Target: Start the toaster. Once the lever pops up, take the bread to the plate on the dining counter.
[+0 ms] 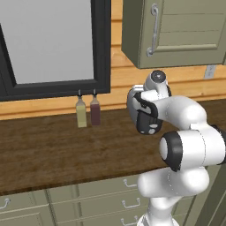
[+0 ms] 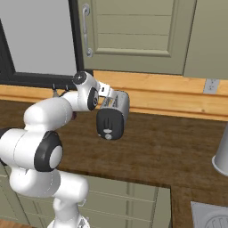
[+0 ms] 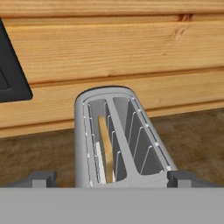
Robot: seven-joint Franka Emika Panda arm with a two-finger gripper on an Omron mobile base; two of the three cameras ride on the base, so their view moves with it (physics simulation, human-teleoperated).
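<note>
The silver-grey toaster [image 2: 116,107] stands on the dark wood counter [image 2: 169,147] by the wooden back wall, its black end panel [image 2: 108,123] with a small knob facing the base. In the hand view I look down into the toaster [image 3: 118,135] and its two slots. The bread [image 3: 105,148], a thin tan slice, stands low in the left slot. My gripper [image 3: 113,179] hovers open just above the toaster's near end, one fingertip [image 3: 41,178] on each side of the body, touching nothing. The plate and the dining counter are out of view.
Two slim bottles [image 1: 81,112] [image 1: 95,110] stand left of the toaster under the black-framed window [image 1: 53,44]. A wall cabinet [image 1: 176,31] hangs above. A grey vessel [image 2: 221,156] sits at the far right of the counter. Drawers [image 1: 101,194] line the counter front.
</note>
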